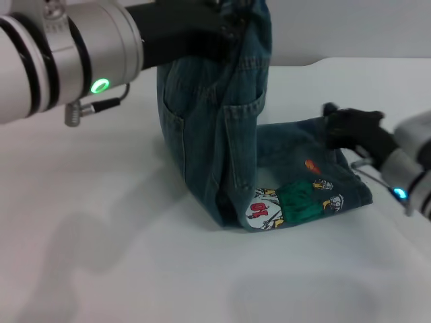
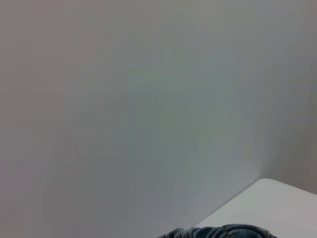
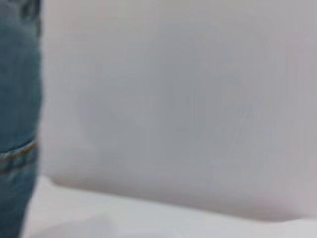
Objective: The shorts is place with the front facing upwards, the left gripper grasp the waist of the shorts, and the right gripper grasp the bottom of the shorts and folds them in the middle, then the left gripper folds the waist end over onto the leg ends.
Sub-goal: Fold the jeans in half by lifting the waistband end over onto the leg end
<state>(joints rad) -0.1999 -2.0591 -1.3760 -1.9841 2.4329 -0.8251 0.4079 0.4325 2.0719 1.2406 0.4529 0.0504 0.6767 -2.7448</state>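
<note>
Two arms share the denim shorts (image 1: 232, 145), which drape in a tall hanging panel down to the white table (image 1: 101, 256). The left gripper (image 1: 232, 30) holds the waist end aloft, seemingly clenched on it, though the cloth hides its fingertips. Below and to its right the leg ends lie flat, long axis running toward the right gripper (image 1: 335, 128), whose grip I cannot tell.

white table (image 1: 121, 269), plain grey wall (image 2: 124, 99)
</note>
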